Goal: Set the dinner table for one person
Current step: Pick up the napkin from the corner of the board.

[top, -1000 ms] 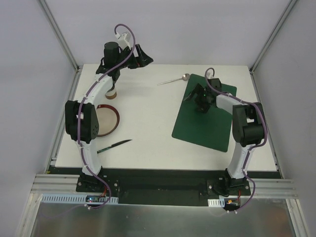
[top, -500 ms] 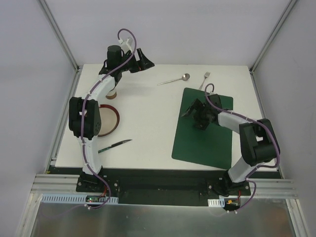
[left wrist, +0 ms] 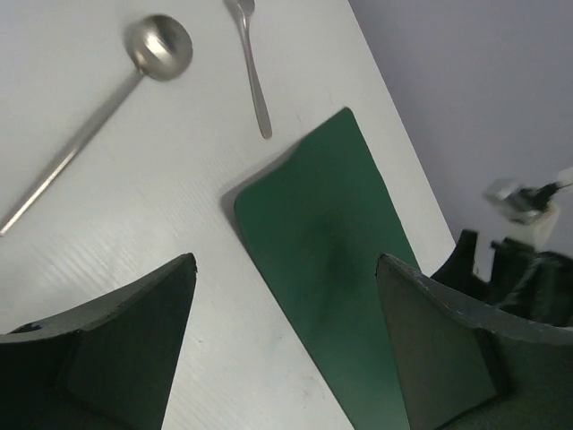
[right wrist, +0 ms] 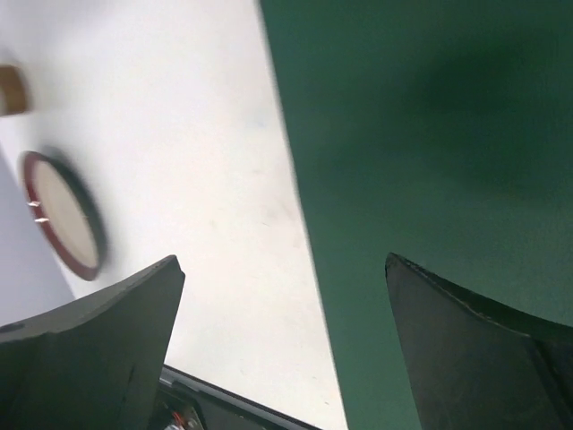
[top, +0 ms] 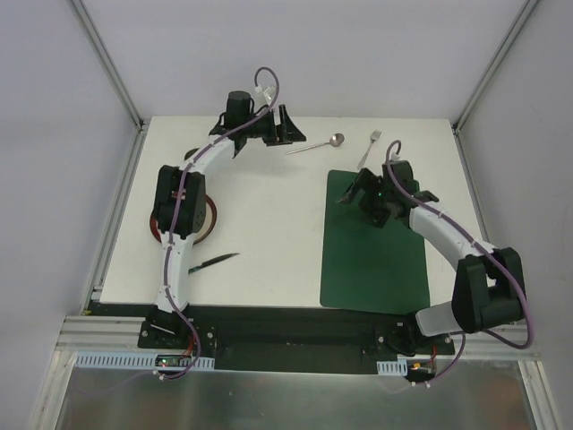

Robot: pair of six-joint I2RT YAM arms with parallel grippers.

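The dinner table (top: 269,206) is a white tabletop. A dark green placemat (top: 376,242) lies on its right half, square to the edges. My right gripper (top: 351,199) hovers open over the mat's far left corner; in its wrist view the right gripper (right wrist: 282,260) straddles the edge of the mat (right wrist: 430,134), holding nothing. At the back, my left gripper (top: 288,128) is open and empty, just left of a steel spoon (top: 318,144). From its wrist, the left gripper (left wrist: 284,260) faces the spoon (left wrist: 159,47), a fork (left wrist: 251,63) and the mat (left wrist: 331,251).
A fork (top: 370,146) lies beyond the mat's far edge. A red-rimmed plate (top: 208,219) sits at the left, partly under my left arm, with a dark-handled knife (top: 210,262) nearer. The right wrist view shows the plate (right wrist: 63,215) and a brown cup (right wrist: 9,90) at the far side.
The placemat has slid nearer and turned square to the table, with my right gripper following over it. My left arm has swung right along the back edge toward the spoon.
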